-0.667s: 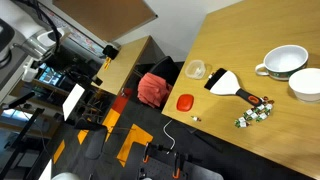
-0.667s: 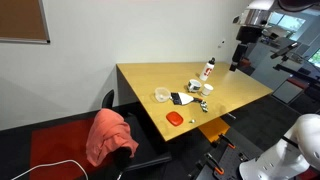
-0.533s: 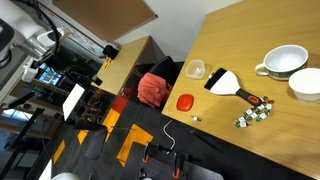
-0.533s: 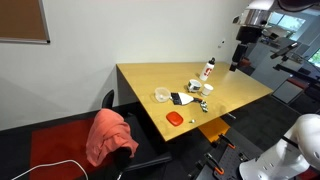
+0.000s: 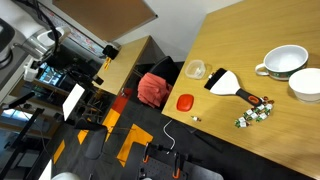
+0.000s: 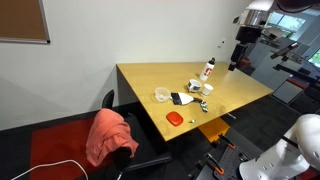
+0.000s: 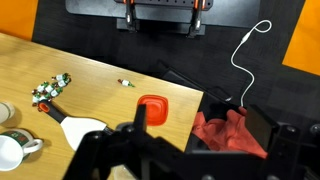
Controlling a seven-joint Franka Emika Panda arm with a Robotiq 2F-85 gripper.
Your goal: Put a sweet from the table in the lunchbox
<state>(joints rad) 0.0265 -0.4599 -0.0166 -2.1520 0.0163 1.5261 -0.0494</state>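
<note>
The sweet (image 5: 196, 118) is a tiny pale speck near the table's front edge; it also shows in the wrist view (image 7: 126, 83). The lunchbox (image 5: 196, 70), a small round translucent tub, stands near the table edge and also shows in an exterior view (image 6: 160, 95). In the wrist view I can make out part of it beside the gripper body. My gripper (image 6: 241, 55) hangs high above the front edge of the table, near both. In the wrist view the gripper (image 7: 212, 125) is open and empty, with its dark fingers (image 7: 140, 115) wide apart.
A flat red-orange piece (image 5: 184, 102) lies between the tub and the sweet. A black-and-white spatula (image 5: 225, 82), a cluster of green-and-white sweets (image 5: 255, 113), two white bowls (image 5: 285, 62) and a bottle (image 6: 208, 70) are on the table. A red cloth (image 5: 152, 88) lies on a chair beside it.
</note>
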